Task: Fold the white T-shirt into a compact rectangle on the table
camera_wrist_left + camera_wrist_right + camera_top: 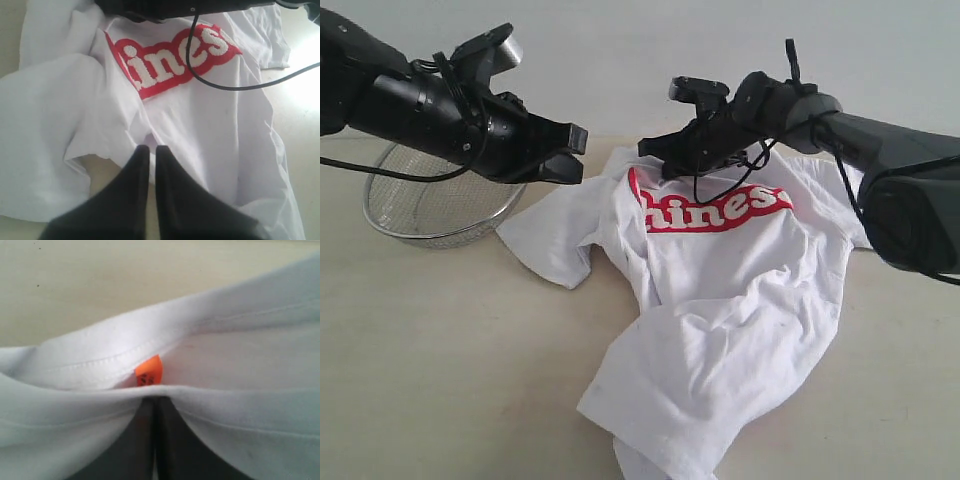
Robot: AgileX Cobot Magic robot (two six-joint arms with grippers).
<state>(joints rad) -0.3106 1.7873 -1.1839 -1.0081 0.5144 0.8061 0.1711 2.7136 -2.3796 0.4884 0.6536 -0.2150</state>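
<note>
The shirt [720,300] lies crumpled on the table [440,380], front up, with its hem bunched toward the near edge and one sleeve spread out toward the bowl [420,210]. Its neck end rises off the table to the right gripper [650,150].

The exterior view shows the bowl standing on the table under the left arm, apart from the sleeve. The left gripper [578,155] hangs in the air above that sleeve without touching the cloth. Neither wrist view shows the bowl. From outside, the red lettering [710,210] reads only in part, because its start is lost in the crumpled cloth.

The left wrist view looks down past the left gripper [149,150]. Its fingers [132,185] are pressed together with only a thin slit between them and nothing in it. The shirt [210,145] is below, and bare table [100,170] shows beside a cloth edge just under the tips. The cable [225,87] loops across the lettering [165,65].

Only the right wrist view shows the collar up close. The fingers of the right gripper [154,401] are closed tight, and their tips are hidden under the front neck hem, which they pinch. The orange tag [149,371] sits inside the back of the collar, just beyond the tips. Bare table [100,280] lies past it.
</note>
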